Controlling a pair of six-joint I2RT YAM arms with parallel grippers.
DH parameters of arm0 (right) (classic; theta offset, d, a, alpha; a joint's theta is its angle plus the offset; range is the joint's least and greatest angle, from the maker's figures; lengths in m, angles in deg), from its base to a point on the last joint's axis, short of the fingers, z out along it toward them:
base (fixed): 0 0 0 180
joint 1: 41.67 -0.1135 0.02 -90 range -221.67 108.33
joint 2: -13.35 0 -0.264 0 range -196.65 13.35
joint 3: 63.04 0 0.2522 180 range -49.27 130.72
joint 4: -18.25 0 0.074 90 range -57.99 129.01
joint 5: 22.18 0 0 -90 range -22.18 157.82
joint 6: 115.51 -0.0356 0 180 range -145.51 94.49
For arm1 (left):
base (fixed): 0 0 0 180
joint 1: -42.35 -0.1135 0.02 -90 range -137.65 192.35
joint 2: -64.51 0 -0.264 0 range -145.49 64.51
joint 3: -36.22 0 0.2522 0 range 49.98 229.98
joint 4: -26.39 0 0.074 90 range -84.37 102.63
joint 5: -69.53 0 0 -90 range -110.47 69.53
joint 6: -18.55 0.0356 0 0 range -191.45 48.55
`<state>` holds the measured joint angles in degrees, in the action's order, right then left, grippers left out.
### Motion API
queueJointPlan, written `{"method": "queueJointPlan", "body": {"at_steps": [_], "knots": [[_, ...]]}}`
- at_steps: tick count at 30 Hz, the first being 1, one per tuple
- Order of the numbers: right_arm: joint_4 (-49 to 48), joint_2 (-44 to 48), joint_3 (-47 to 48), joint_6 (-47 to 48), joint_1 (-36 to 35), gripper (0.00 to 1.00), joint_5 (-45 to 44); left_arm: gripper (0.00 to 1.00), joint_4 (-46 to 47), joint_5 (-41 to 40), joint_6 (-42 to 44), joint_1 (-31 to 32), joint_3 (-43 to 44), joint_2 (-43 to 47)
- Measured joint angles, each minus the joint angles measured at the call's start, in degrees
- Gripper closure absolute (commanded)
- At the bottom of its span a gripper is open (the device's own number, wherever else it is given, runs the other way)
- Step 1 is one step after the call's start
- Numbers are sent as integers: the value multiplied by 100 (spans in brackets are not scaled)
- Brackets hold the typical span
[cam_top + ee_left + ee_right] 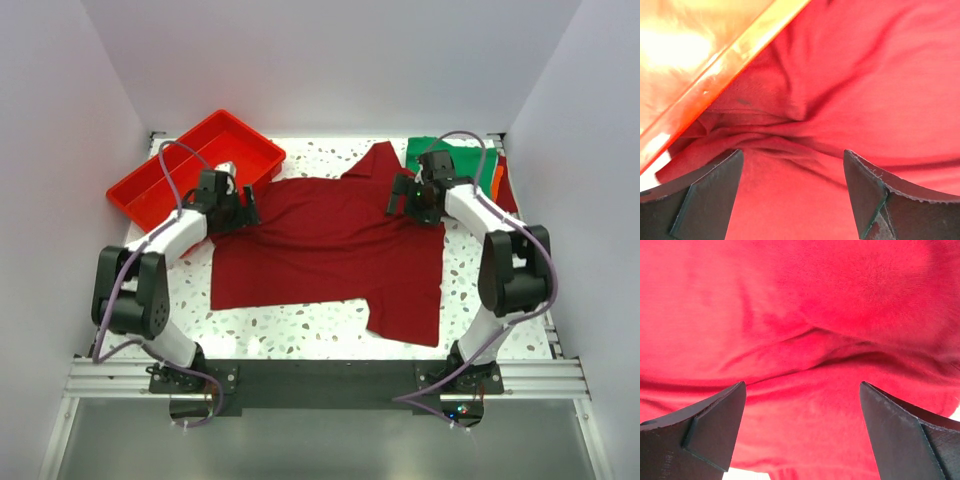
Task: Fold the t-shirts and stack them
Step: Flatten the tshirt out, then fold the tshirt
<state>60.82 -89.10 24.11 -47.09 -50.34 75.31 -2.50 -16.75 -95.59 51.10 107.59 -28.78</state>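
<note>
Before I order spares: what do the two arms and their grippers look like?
The left arm and right arm have white shells, black joints and a looping purple cable. The left gripper and right gripper are black, with two flat, wedge-shaped fingers.

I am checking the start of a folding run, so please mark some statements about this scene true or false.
1. The maroon t-shirt lies spread out on the table. True.
2. The left gripper is shut on the maroon cloth. False: its jaws stand apart over the shirt, with nothing pinched.
3. The green t-shirt sits inside the red tray. False: it lies at the table's far right corner, while the tray is at the far left.
4. The right gripper is open above the maroon t-shirt. True.
</note>
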Motion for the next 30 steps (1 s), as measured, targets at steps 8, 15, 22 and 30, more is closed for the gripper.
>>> {"method": "queueJointPlan", "body": {"at_steps": [8, 15, 22, 30], "knots": [[31, 1429, -321, -66, -2, 2, 22, 14, -101, -328, 96, 459, -461, 1427], [50, 2173, -1545, -223, -46, 2, 118, 13, -713, -776, -544, 494, -1718, 2391], [201, 2463, -2146, -317, -72, 2, 157, 23, -1727, -1683, -1762, 494, -2500, 3716], [160, 2636, -2214, -409, -72, 2, 273, 37, -2439, -2343, -3397, 496, -2981, 4275]]}}
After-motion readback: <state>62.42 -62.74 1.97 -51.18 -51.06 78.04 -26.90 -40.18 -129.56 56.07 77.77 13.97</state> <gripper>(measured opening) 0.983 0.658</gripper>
